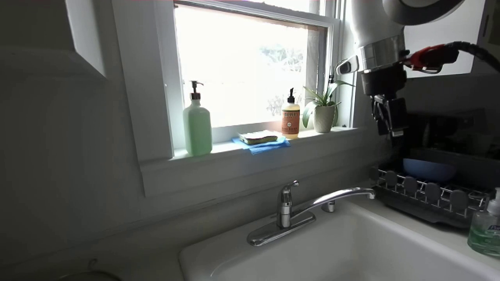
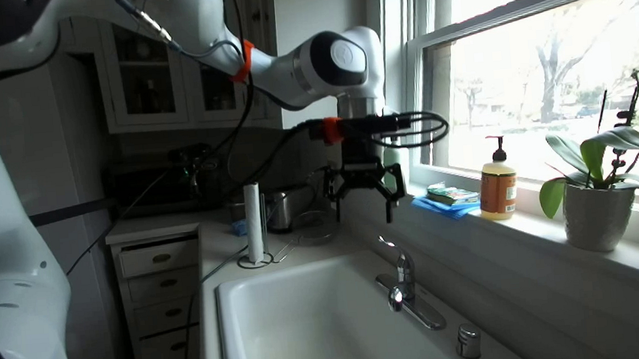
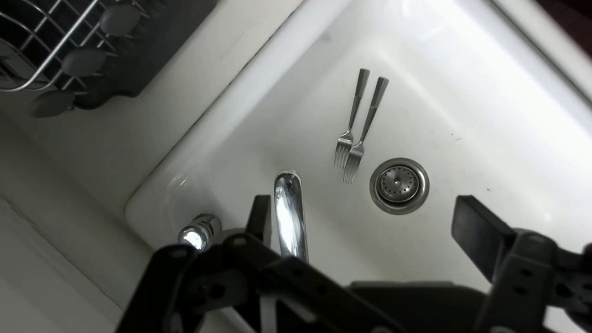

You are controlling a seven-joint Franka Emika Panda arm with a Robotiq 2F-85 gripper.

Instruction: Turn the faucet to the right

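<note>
Chrome throughout, the faucet (image 1: 286,207) is mounted on the ledge of the white sink (image 1: 336,253), below the window (image 1: 242,78). Its spout (image 1: 343,192) is extended over the sink, toward the side where the dish rack (image 1: 432,193) is set on the surface (image 1: 441,235). The hand (image 2: 363,212) is held above the sink, higher than the faucet and apart from it, its fingers spread wide; in the wrist view the spout is framed between them, nearer one finger. Two forks (image 3: 355,106) are laid side by side in the sink near the drain (image 3: 398,184). Along the windowsill (image 1: 224,148), a green pump bottle (image 1: 198,130), a sponge (image 1: 259,137) on blue cloth (image 1: 269,147), an orange-labelled bottle (image 1: 291,124) and a potted plant (image 1: 324,119) are ranged.
</note>
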